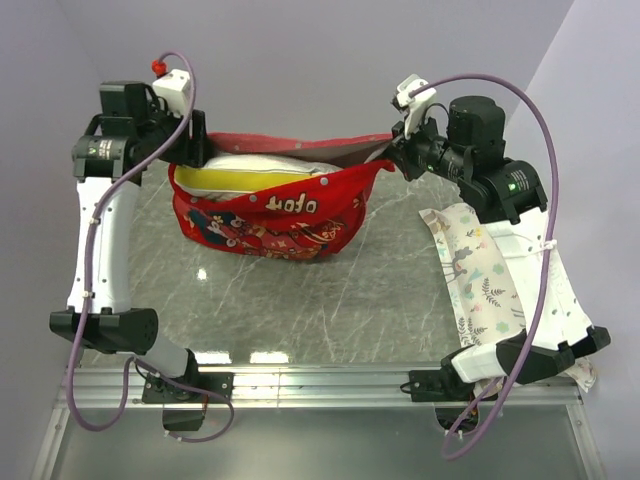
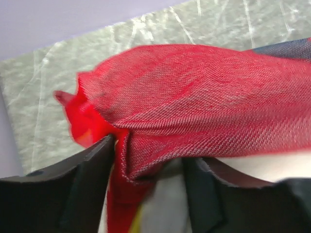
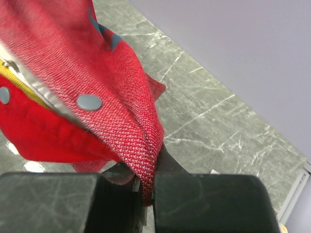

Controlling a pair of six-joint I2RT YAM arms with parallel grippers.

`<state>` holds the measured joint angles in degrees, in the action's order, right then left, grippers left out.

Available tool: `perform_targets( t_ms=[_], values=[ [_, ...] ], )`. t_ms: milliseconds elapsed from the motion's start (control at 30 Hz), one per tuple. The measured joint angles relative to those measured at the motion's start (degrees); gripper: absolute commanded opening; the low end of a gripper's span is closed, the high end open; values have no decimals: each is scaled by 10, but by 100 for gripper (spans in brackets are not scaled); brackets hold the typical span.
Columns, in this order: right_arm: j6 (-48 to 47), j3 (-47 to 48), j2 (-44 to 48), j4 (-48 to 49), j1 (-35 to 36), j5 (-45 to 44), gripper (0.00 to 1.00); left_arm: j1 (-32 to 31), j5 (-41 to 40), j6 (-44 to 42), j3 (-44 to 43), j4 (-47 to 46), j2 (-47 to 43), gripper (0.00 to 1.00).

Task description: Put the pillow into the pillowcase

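The left gripper (image 2: 151, 153) stands open, the pillowcase (image 2: 204, 92) hem loose between its jaws; the right gripper (image 3: 146, 182) pinches the opposite corner. The unheld side could sag and spill the pillow (image 1: 268, 164).

We see the overhead view in bright, even light from above, and it is sharp. On the grey table (image 1: 300, 300) we notice small white spots of glare near its front edge, and the metal rail (image 1: 320, 385) there shines too. Shadows are soft; a faint one lies under the pillowcase (image 1: 270, 225). In the left wrist view its red cloth is slightly blurred, most at the left tip, and the left fingers (image 2: 82, 194) are dark and unsharp. In the right wrist view the weave is sharp near the right fingers (image 3: 209, 204), while the cloth at upper left is out of focus.
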<state>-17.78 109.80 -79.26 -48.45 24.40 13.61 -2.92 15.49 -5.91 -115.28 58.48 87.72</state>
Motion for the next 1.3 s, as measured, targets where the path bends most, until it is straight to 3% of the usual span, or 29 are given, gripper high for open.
perform_targets(
  t_ms=[133, 167, 200, 233, 267, 333, 367, 400, 433, 467, 500, 567, 633, 667, 733, 1000, 1100, 1200, 1300],
  values=[
    [3, 18, -11, -3, 0, 14, 0, 18, 10, -32, -20, 7, -8, 62],
    [4, 24, -14, -5, 1, 18, 0, 18, 11, -41, -20, 7, -15, 35],
    [4, 29, -17, -6, 1, 21, 0, 18, 11, -45, -20, 7, -20, 18],
    [4, 35, -20, -7, 2, 23, 0, 17, 14, -52, -21, 7, -26, 4],
    [5, 40, -23, -9, 3, 26, 0, 16, 14, -62, -21, 8, -30, 0],
    [6, 47, -28, -9, 4, 27, 0, 16, 9, -75, -22, 7, -37, 0],
    [6, 51, -31, -11, 5, 28, 0, 18, 5, -76, -22, 7, -41, 5],
    [6, 56, -34, -14, 5, 28, 0, 20, 2, -75, -21, 1, -46, 49],
    [7, 58, -36, -14, 5, 30, 0, 23, 2, -75, -14, -12, -51, 69],
    [8, 59, -37, -15, 5, 29, 0, 27, 1, -73, -1, -28, -61, 83],
    [8, 59, -37, -18, 5, 29, 0, 33, 0, -69, 23, -52, -80, 87],
    [8, 59, -37, -24, 6, 29, 0, 40, -2, -68, 69, -79, -118, 77],
    [8, 59, -37, -28, 7, 29, 0, 40, -3, -68, 82, -75, -140, 58],
    [8, 59, -37, -29, 9, 29, 0, 39, -3, -68, 76, -70, -144, 26],
    [8, 59, -37, -30, 9, 30, 0, 38, 2, -72, 56, -59, -136, 3],
    [8, 60, -37, -35, 16, 34, 0, 40, 34, -71, -1, -34, -79, 0],
    [8, 90, -48, -46, 20, 31, 0, 43, 44, -40, 0, -83, -108, 0],
    [10, 213, -92, -66, 23, 12, 0, 45, 45, -2, -13, -150, -152, 0],
    [9, 264, -80, -8, 25, -38, 0, 44, 17, 24, -28, -231, -194, 0]
  ],
)
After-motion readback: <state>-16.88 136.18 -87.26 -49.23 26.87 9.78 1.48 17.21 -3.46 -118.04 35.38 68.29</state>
